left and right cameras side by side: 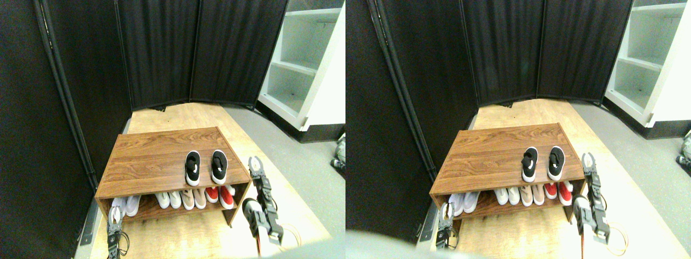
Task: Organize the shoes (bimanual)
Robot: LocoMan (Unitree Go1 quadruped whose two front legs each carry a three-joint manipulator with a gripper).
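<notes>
The two black shoes with white soles stand side by side, toes pointing away from me, on the right part of the wooden rack's top (151, 156): the left shoe (192, 168) and the right shoe (219, 167). My right gripper (255, 164) is raised just off the rack's right end, a little right of the right shoe, open and holding nothing. My left gripper (114, 217) is low at the rack's front left corner, in front of the lower shelf and far from the shoes.
The lower shelf holds white shoes (125, 204), another white pair (169, 199), a beige pair (193, 198) and a red pair (219, 195). Black curtain panels (162, 48) close off the back and left. A white shelving unit (302, 65) stands at the back right.
</notes>
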